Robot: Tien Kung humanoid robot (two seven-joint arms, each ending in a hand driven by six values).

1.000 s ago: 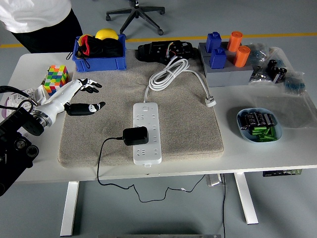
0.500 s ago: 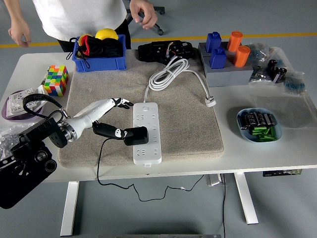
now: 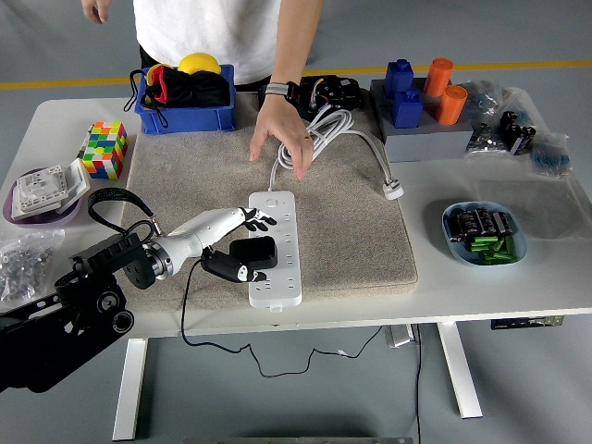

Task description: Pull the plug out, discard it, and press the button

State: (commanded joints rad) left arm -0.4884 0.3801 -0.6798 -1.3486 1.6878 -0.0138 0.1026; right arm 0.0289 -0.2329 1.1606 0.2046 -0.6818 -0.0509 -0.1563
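Head view, left to right. At the far left of the worktop [image 3: 518, 287] lie a clear bag [image 3: 18, 268] of small parts, a purple dish [image 3: 28, 211] holding a white square piece, and a colour cube [image 3: 103, 149]. My left arm enters from the lower left corner and reaches onto the beige mat [image 3: 351, 231]. My left hand [image 3: 236, 248] is at the black plug [image 3: 252, 252]: the fingers [image 3: 257, 219] lie over its top on the strip [image 3: 276, 246], and the thumb sits against its lower left edge. The fingers bracket the plug loosely; I cannot tell whether the grip is closed on it. The plug is seated in the left side of the white strip, near the middle of its length, and its black cord [image 3: 190, 310] runs down off the near edge of the worktop. The strip lies lengthwise at the centre of the mat. Behind, a blue bin [image 3: 148, 116] holds a yellow ball and dark items. A person stands at the far side; one hand [image 3: 282, 129] hangs spread over the mat just beyond the strip, beside the coiled white cable [image 3: 333, 129]. Further right are a white connector [image 3: 394, 191], a grey base [image 3: 425, 134] with blue and orange blocks, and a blue bowl [image 3: 458, 242] of batteries. My right arm is out of view.
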